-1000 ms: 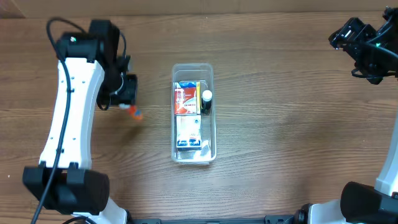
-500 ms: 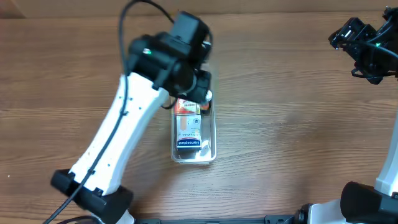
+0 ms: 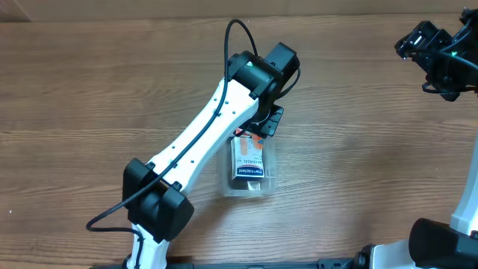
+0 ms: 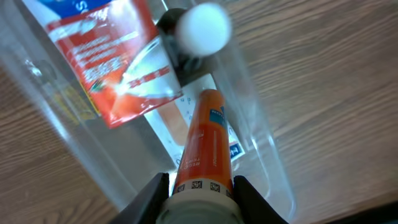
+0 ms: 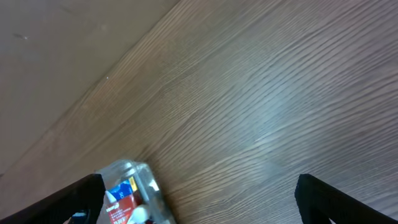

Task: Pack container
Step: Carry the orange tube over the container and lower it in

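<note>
The left pincer [image 4: 200, 190] is clamped on an orange tube [image 4: 205, 130], which is pointed down into the container [image 3: 250, 191]. The container is located mid-table [image 3: 373, 149], under that pincer. A red-and-white packet [image 4: 106, 68] and a white-capped bottle [image 4: 200, 28] are seen inside. The right pincer [image 5: 202, 196] is held open, well apart.

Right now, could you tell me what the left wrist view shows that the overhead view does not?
Only the left wrist view: the left tool shut on an orange tube, pointing at a white-capped bottle. Only overhead: the left arm at full reach, and the right arm off at the far right. Both: the clear container and the printed packs inside.
</note>
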{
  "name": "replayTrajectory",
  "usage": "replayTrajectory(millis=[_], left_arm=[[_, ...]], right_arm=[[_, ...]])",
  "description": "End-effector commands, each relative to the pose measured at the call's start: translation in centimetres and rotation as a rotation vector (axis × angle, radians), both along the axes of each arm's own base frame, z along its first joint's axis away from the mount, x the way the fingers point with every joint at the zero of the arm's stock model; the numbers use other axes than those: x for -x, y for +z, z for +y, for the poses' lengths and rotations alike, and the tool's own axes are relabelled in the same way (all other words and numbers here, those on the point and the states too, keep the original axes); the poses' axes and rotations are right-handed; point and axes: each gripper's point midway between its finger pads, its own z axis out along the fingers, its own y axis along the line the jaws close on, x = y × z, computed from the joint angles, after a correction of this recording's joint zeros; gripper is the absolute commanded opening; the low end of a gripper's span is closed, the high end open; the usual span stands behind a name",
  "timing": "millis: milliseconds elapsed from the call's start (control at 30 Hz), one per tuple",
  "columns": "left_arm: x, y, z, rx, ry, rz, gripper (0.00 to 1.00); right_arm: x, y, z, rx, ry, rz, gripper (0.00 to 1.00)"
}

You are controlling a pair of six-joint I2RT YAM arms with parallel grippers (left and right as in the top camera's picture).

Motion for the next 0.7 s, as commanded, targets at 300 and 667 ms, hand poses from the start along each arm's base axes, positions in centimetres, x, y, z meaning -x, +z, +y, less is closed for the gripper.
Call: replayTrajectory(millis=[300,667], left_arm=[[-0.9,0.1,0.3,-0.019,0.022,-0.047,0.24],[1.0,0.0,1.1,-0.047,0.006,0.034,0.22]], right_arm=[[0.0,0.5,0.1,-0.001,0.006,-0.017,1.0],[0.0,0.5,0.1,-0.001,0.006,-0.017,1.0]])
